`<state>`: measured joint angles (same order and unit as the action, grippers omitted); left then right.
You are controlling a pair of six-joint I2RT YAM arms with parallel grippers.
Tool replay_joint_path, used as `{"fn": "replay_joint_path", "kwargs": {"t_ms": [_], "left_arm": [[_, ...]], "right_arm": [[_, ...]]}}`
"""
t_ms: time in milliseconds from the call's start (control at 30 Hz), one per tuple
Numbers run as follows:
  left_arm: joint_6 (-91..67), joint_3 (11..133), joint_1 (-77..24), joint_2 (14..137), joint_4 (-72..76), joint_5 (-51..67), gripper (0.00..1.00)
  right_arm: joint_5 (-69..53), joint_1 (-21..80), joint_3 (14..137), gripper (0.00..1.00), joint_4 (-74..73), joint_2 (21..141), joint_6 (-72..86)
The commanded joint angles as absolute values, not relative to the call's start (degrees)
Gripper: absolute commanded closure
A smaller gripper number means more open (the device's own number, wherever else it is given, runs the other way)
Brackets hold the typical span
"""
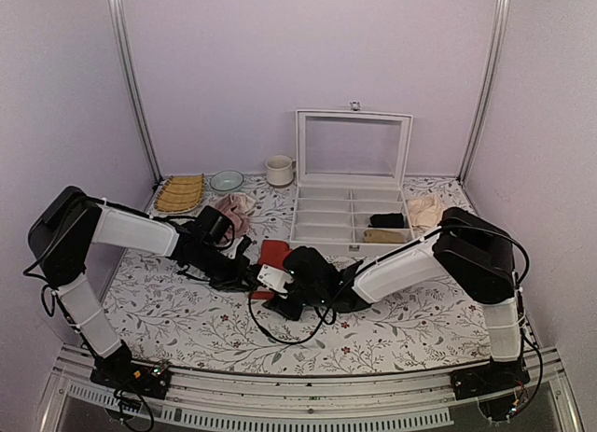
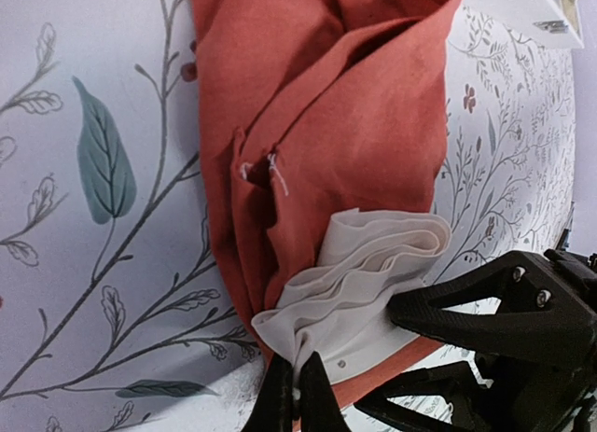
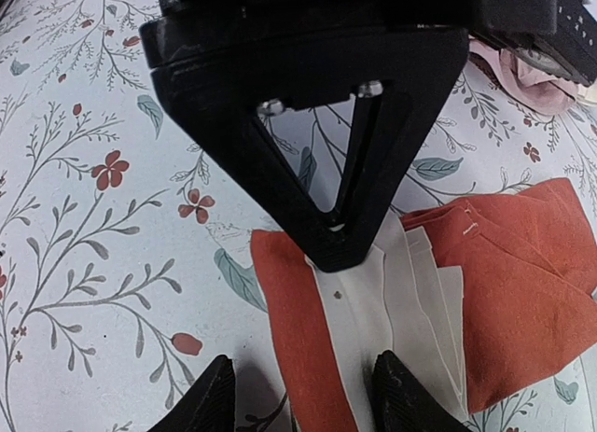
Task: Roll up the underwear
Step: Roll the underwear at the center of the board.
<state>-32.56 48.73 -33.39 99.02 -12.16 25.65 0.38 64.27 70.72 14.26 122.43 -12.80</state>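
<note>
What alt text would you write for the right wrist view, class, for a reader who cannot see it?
The left gripper, shut, pinches the cream waistband of the folded red-orange underwear on a floral tablecloth. The right gripper is open, its fingertips either side of the fabric's near edge.

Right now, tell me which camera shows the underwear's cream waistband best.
Left wrist: the waistband folds show close up, pinched by the left tool. Right wrist shows it gathered in folds, partly behind that tool. Top external shows only a red patch of underwear between the arms.
</note>
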Motion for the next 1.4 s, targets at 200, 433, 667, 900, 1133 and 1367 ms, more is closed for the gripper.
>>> {"fn": "replay_joint_path", "kwargs": {"t_ms": [200, 433, 667, 900, 1133, 1367], "left_arm": [[-31.4, 50.1, -34.2, 100.2, -14.6, 25.0, 1.0], [-31.2, 50.4, -34.2, 100.2, -14.9, 25.0, 1.0], [-31.2, 50.6, -34.1, 100.5, -14.9, 25.1, 1.0], [-31.4, 51.6, -34.1, 100.5, -15.3, 24.9, 0.95], [-32.6, 52.8, -31.5, 98.9, -15.8, 24.9, 0.7], [-33.2, 52.5, -29.2, 97.4, -14.8, 25.3, 0.66]], "right_arm": [[0.0, 62.3, 69.8, 0.55, 14.6, 127.3, -11.4], [-0.3, 62.3, 69.8, 0.65, 14.6, 128.0, -11.0], [-0.4, 62.3, 69.7, 0.82, 14.3, 127.6, -10.7], [-1.6, 62.3, 68.9, 1.0, 13.9, 126.4, -9.1], [-6.7, 61.3, 67.4, 1.0, 13.1, 125.2, -5.0], [-16.6, 57.9, 66.7, 1.0, 11.3, 123.4, 2.2]]}}
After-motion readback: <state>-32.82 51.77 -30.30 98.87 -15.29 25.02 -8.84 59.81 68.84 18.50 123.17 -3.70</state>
